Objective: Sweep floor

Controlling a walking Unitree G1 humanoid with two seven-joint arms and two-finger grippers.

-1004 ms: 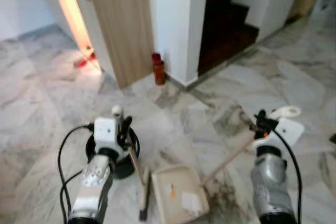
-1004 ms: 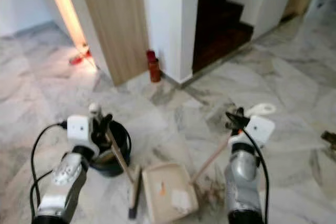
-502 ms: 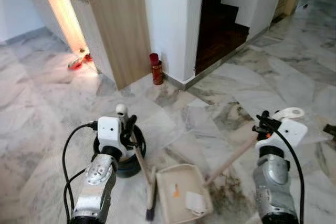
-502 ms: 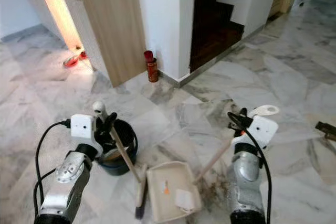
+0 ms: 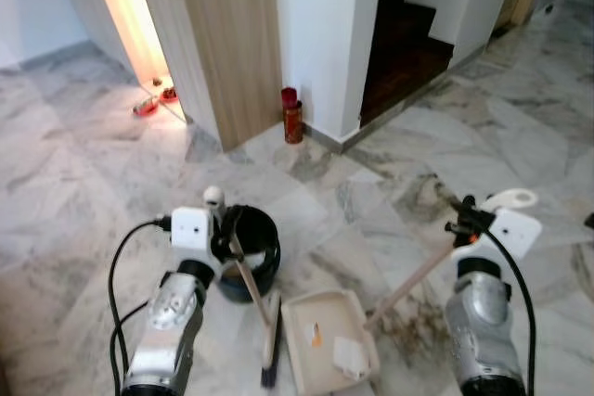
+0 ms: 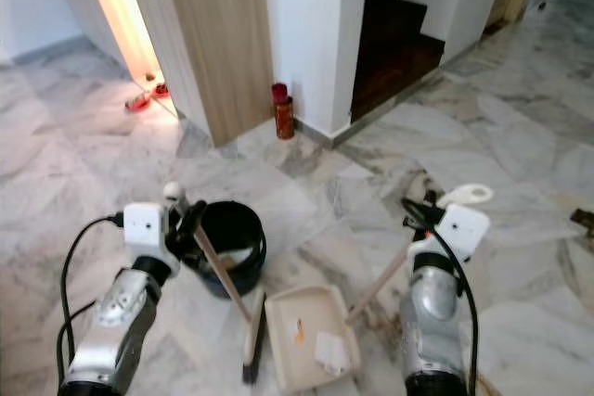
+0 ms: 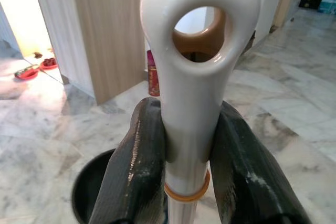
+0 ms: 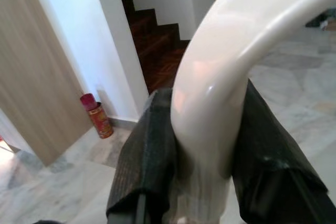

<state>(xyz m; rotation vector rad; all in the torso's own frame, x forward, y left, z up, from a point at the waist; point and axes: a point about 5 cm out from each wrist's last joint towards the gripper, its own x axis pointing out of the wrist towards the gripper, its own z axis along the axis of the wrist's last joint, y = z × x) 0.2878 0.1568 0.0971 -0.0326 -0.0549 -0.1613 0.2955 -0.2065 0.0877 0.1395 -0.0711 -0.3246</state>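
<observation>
My left gripper [image 5: 227,229] is shut on the white looped top of a broom handle [image 7: 194,77]. Its wooden shaft slants down to the dark brush head [image 5: 270,359] on the floor. My right gripper [image 5: 461,220] is shut on the white curved end of the dustpan handle [image 8: 220,77]. That shaft runs down to the cream dustpan [image 5: 306,370], which lies flat between my arms. A white scrap [image 5: 349,356] and an orange bit [image 5: 316,338] lie in the pan. Brown dirt [image 5: 418,322] stains the marble beside it.
A black bucket [image 5: 249,252] stands just behind the broom by my left arm. A red spray can [image 5: 293,116] stands at the foot of the white pillar. Beyond are a wooden panel [image 5: 227,34], dark stairs [image 5: 408,34] and a lit opening with red items [image 5: 153,102].
The whole picture has shifted, so the camera has moved; the bucket now shows more fully. Both grippers keep their hold, and broom and dustpan sit as before.
</observation>
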